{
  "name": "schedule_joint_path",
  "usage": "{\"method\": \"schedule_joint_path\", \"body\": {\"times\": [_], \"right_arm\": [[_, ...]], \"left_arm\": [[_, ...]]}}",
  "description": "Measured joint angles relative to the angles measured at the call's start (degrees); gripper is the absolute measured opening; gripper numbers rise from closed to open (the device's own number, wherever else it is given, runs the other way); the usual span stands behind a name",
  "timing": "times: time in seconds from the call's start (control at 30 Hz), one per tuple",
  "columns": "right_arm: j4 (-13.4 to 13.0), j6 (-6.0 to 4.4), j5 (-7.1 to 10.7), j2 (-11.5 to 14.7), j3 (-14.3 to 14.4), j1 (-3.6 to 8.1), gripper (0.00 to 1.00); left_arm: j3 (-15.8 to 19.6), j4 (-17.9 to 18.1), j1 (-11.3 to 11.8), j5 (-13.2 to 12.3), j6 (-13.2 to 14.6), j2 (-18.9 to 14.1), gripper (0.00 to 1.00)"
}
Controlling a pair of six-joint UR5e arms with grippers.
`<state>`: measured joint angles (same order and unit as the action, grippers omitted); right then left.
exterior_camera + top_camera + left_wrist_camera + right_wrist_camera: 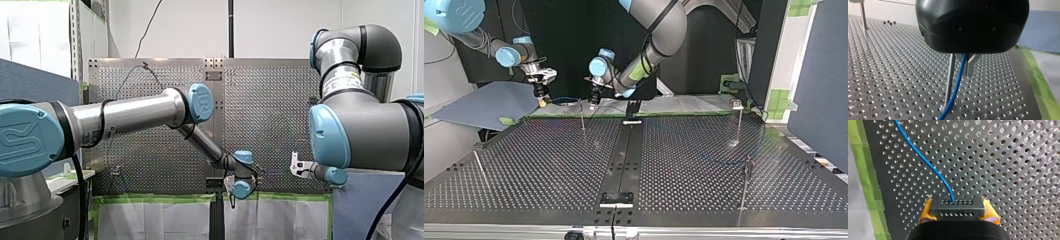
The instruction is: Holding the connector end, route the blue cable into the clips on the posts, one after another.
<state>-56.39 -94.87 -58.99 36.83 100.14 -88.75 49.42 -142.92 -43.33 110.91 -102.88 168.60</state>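
In the right wrist view my right gripper (957,213) has its yellow pads (926,211) shut on the black connector (957,207). The blue cable (923,157) leaves the connector and runs away over the perforated table. In the left wrist view the blue cable (958,82) passes between the metal fingers (970,65) of my left gripper (964,64), which is shut on it, right beside a thin post (949,80). In the top view my right gripper (542,99) and my left gripper (594,101) hang close together at the table's far edge. A short blue span (566,100) runs between them, next to a post (582,114).
Other thin posts stand at the top view's right (739,120), near right (745,186) and near left (479,167). A black rail (624,155) runs down the table's middle. Green tape (866,177) lines the table's edge, and a blue-grey board (489,102) lies beyond it.
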Motion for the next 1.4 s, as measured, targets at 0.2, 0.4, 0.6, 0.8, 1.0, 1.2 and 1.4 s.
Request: {"method": "schedule_joint_path", "body": {"times": [0.2,0.4,0.6,0.8,1.0,1.2,1.4], "right_arm": [[-0.04,-0.14,0.12,-0.02,-0.29,-0.04,0.00],[-0.11,-0.68,0.11,-0.03,-1.10,0.06,0.00],[-0.53,-1.72,-0.05,-0.06,-2.31,-0.03,0.00],[-0.99,-2.39,-0.90,-0.34,-3.23,0.06,0.00],[-2.03,-2.76,-1.71,-0.50,-3.78,0.05,0.00],[-2.94,-3.30,-3.63,-0.64,-4.28,0.27,0.00],[-2.68,-3.03,-6.28,-2.44,-5.98,0.03,0.00]], "left_arm": [[-1.63,-1.49,0.36,-0.83,-1.22,0.11,0.00],[-2.62,-2.40,1.58,-1.09,-1.80,0.25,0.00],[-2.71,-2.77,2.62,-1.96,-2.02,0.65,0.00],[-2.83,-3.05,3.41,-2.96,-2.28,0.69,0.00],[-3.08,-3.08,3.89,-2.57,-3.25,0.70,0.00],[-3.80,-3.62,4.22,-0.92,-4.61,0.70,0.00],[-4.23,-4.83,4.41,0.05,-4.73,0.70,0.00]]}}
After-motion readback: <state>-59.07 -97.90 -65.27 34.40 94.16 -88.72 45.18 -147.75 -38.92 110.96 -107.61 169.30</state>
